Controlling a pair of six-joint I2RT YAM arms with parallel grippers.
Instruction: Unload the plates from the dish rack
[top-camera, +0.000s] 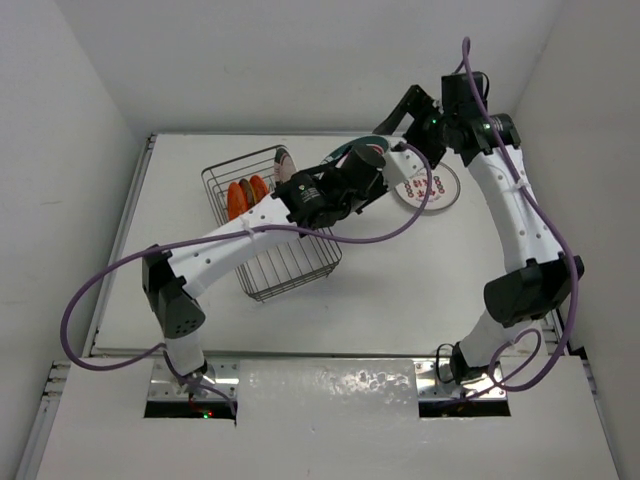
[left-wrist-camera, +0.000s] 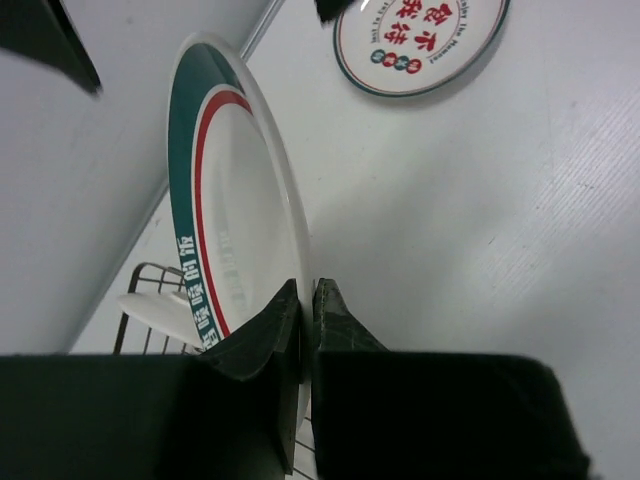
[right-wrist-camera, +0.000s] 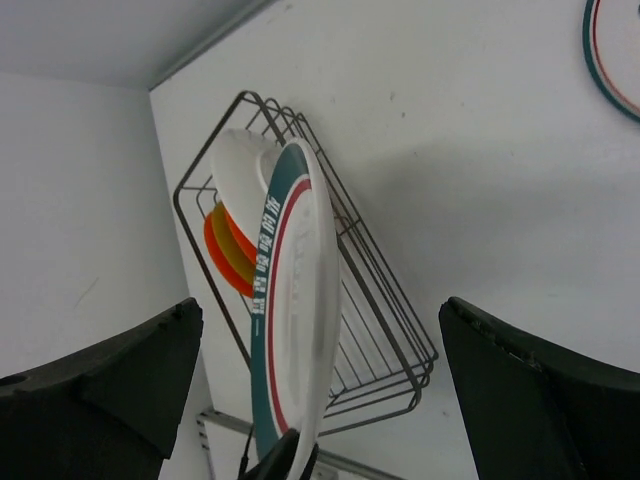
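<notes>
My left gripper (top-camera: 366, 160) (left-wrist-camera: 308, 292) is shut on the rim of the white plate with the teal-and-red rim band (left-wrist-camera: 232, 190) (right-wrist-camera: 296, 300). It holds the plate on edge, lifted beside the far right of the dark wire dish rack (top-camera: 275, 230) (right-wrist-camera: 385, 300). Two orange plates (top-camera: 246, 195) (right-wrist-camera: 226, 250) stand in the rack, with another white plate (top-camera: 285, 166) (right-wrist-camera: 238, 165) behind them. The white plate with red marks (top-camera: 431, 189) (left-wrist-camera: 420, 40) lies flat on the table to the right. My right gripper (top-camera: 402, 114) (right-wrist-camera: 320, 308) is open and empty, hovering above.
The white back wall and the table's back edge run close behind the rack and the lifted plate. The left arm's purple cable (top-camera: 400, 222) hangs across the table between the rack and the flat plate.
</notes>
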